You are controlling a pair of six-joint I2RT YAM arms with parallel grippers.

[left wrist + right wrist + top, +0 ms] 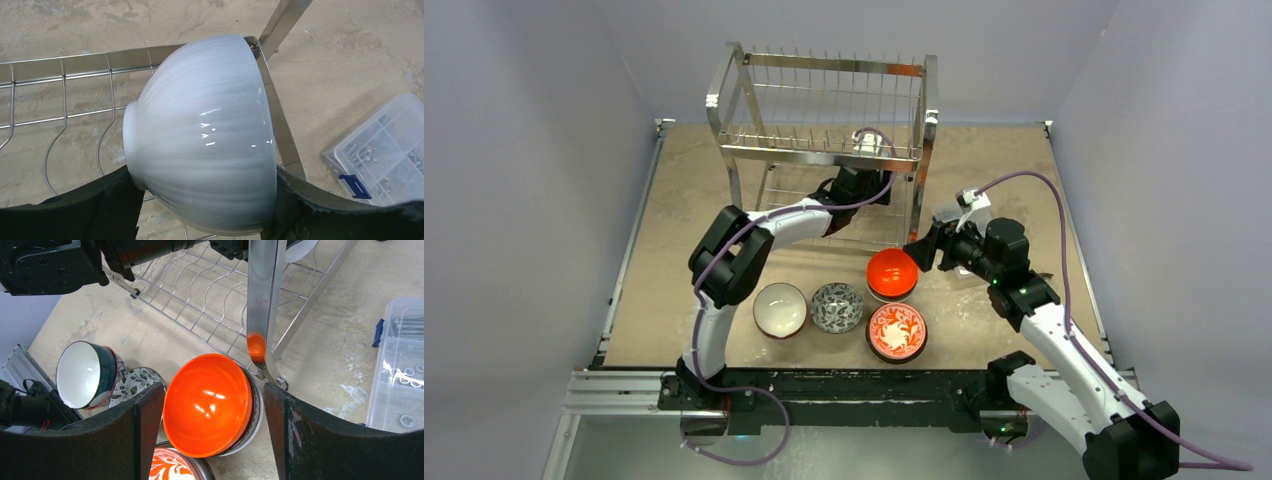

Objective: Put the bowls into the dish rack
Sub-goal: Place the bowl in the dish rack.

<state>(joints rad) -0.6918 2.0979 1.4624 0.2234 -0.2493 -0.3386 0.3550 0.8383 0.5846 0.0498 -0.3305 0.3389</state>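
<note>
Top external | tan mottled table (pixel 684 200), grey walls (pixel 524 150) | left hand (pixel 205 210) grips white bowl (pixel 200 135) | right hand (pixel 212 405) wide

Your left arm (pixel 729 262) rises from its base, folds at the elbow and stretches forward, wrist level. The left pincer (pixel 205 215) is clamped on a white bowl (pixel 200 135), one finger on either side. Your right arm (pixel 1049 325) leans inward; the right pincer (pixel 212 395) stands open, fingers spread wide.
</note>
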